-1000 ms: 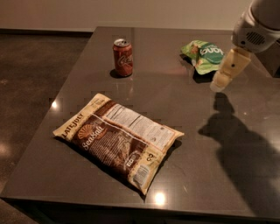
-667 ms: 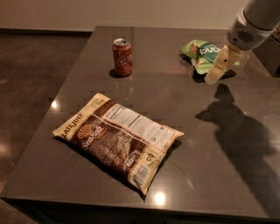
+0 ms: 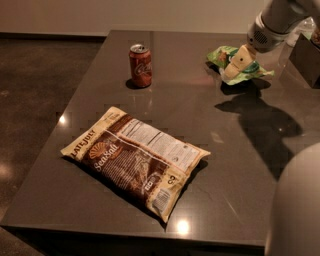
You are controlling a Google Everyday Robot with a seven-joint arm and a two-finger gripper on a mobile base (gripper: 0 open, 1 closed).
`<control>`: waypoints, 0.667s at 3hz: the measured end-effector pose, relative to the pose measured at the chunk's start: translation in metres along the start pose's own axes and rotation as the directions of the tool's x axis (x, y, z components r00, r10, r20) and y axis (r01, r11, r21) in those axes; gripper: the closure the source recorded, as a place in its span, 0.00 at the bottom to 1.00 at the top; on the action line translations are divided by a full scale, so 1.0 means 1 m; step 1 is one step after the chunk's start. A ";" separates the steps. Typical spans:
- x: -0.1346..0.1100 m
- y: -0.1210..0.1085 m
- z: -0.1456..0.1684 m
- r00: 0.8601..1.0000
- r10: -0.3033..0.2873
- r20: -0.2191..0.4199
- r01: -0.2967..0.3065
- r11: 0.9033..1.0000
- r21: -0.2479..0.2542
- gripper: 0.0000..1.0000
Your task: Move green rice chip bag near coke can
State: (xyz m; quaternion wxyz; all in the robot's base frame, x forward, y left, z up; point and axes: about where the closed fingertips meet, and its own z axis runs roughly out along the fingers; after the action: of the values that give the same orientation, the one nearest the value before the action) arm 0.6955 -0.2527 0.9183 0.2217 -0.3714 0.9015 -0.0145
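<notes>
- Table (image 3: 240, 165) top is dark grey and glossy, with small light glints and the arm's shadow lying on its right side.
- Dark brown floor (image 3: 40, 90) lies to the left, and a pale wall (image 3: 150, 15) runs along the back.
- Coke can (image 3: 140, 65) stands upright at the far left of centre; a large Late July bag (image 3: 135, 160) lies flat near the front.
- Green rice chip bag (image 3: 219, 54) lies at the far right, well apart from the can.
- Claw (image 3: 234, 65) sits over the green bag's middle, wide open.
- Compared with a second ago, the claw has moved left from the bag's right edge onto the bag, while the can and both bags lie where they were.
</notes>
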 end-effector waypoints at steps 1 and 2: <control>-0.009 -0.019 0.022 0.996 0.084 0.020 -0.083 0.996 -0.016 0.00; -0.014 -0.032 0.041 0.985 0.169 0.040 -0.167 0.985 -0.036 0.00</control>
State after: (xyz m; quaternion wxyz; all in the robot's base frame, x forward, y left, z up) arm 0.7418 -0.2609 0.8931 0.2353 -0.2979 0.9248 0.0268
